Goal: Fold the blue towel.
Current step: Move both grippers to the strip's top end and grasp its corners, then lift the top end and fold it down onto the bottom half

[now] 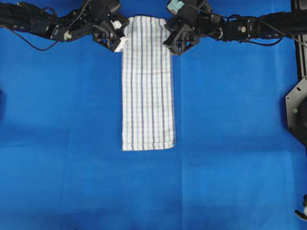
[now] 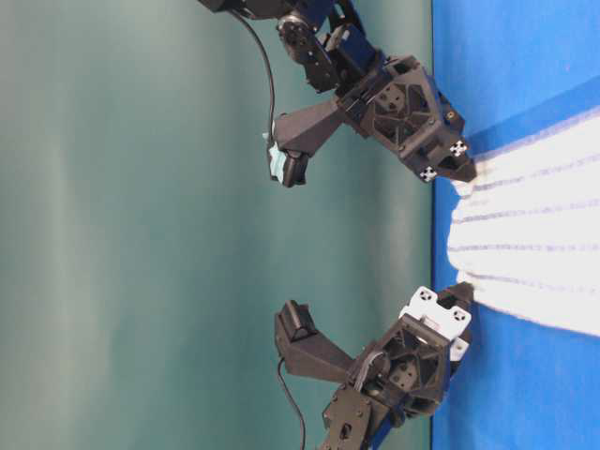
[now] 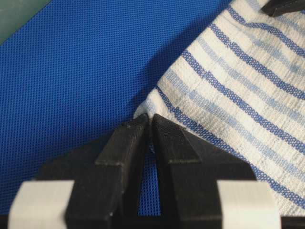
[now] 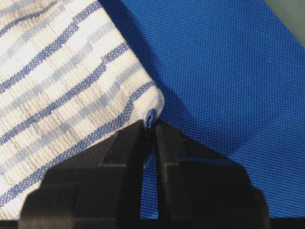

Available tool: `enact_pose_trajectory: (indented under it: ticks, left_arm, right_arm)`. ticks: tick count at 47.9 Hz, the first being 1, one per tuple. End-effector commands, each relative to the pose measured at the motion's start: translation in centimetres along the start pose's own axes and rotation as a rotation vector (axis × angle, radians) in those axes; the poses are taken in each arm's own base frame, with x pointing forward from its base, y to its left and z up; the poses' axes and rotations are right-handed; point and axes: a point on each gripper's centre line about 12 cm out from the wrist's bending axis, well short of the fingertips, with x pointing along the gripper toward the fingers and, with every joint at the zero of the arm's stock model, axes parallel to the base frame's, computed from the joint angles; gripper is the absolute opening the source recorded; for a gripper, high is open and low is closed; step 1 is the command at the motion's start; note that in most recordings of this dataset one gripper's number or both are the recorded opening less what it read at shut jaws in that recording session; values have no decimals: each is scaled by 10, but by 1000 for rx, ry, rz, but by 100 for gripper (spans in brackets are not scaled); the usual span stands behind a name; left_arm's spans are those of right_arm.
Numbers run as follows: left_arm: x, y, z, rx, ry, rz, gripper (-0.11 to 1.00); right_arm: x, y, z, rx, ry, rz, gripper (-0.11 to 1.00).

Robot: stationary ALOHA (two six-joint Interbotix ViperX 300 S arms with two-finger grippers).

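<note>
Left pincer [image 3: 150, 125] is clenched on the far-left corner of the blue-striped white towel [image 1: 147, 81], its two black fingertips pressed together with a fold of striped cloth nipped between them in the left wrist view. Right pincer [image 4: 151, 128] grips the far-right corner the same way, a small pucker of hem caught at the tips. From overhead, the towel lies as a long narrow strip down the middle of the blue-covered desk [image 1: 57, 143], its near end flat and square, its far end partly hidden under the two black arms. In the table-level view only that far end shows, pulled into slight ridges between the pincers, and the rest is cut off at the picture edge. A black bracket [image 1: 297, 108] stands at the desk's right edge, partly out of frame.
</note>
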Motion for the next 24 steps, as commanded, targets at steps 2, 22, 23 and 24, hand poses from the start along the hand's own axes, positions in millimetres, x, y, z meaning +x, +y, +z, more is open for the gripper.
enact_pose_trajectory:
  ticks: [2,22,23,24]
  left_arm:
    - [-2,6,7,-5,-14,9,3]
    - [-34,10,49,-11,-110,-3,3]
    - [-36,10,51,-10,-113,-4,3]
    - [-37,10,52,-10,-115,-6,3]
  right_arm:
    - [-5,1,10,3,-32,2,7]
    - [-32,-3,33,20,-113,5,7]
    - [-34,-2,34,19,-117,7,7]
    - [-37,-2,35,20,-123,8,7]
